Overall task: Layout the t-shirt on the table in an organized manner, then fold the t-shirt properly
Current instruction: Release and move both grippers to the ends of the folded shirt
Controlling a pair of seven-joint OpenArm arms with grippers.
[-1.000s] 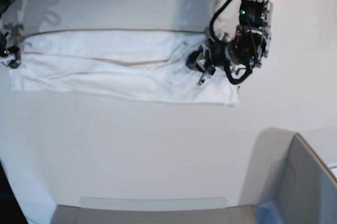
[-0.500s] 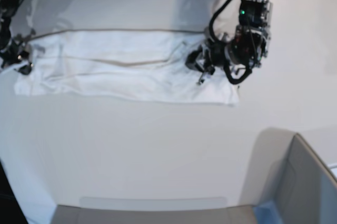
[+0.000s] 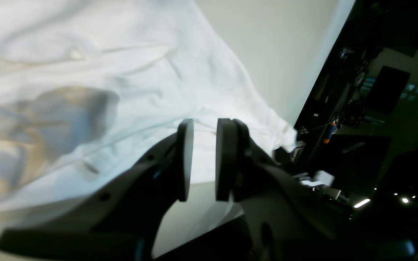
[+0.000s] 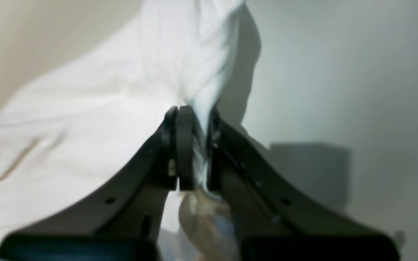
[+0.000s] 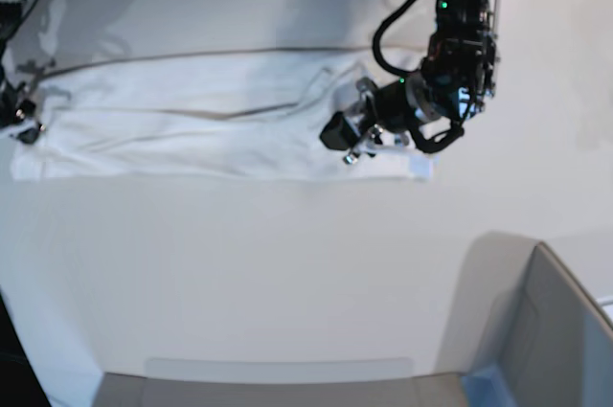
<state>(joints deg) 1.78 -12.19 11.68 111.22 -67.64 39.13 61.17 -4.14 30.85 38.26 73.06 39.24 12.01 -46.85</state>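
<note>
Base view, nearest the camera: a grey box [image 5: 565, 330] stands at the near right corner of the desk [image 5: 287, 273], well apart from the cloth. A broad bare stretch of white desk lies between the box and the garment.

Mid-desk: the t-shirt [image 5: 192, 115] lies as a long, narrow white band running across the desk, creased lengthwise with several folds. Its print is not visible in this view.

At the band's right end, the left pincer [image 5: 350, 139] is raised well above the cloth. In the left wrist view, its fingers [image 3: 186, 159] stand a small gap apart with white fabric showing between and beyond them; whether they grip the cloth cannot be told.

At the band's left end, by the desk's edge, the right pincer [image 5: 21, 120] meets the cloth. The right wrist view shows this pincer [image 4: 193, 145] closed on a raised ridge of the t-shirt [image 4: 103, 108], the fabric bunched and pulled up between the pads.
</note>
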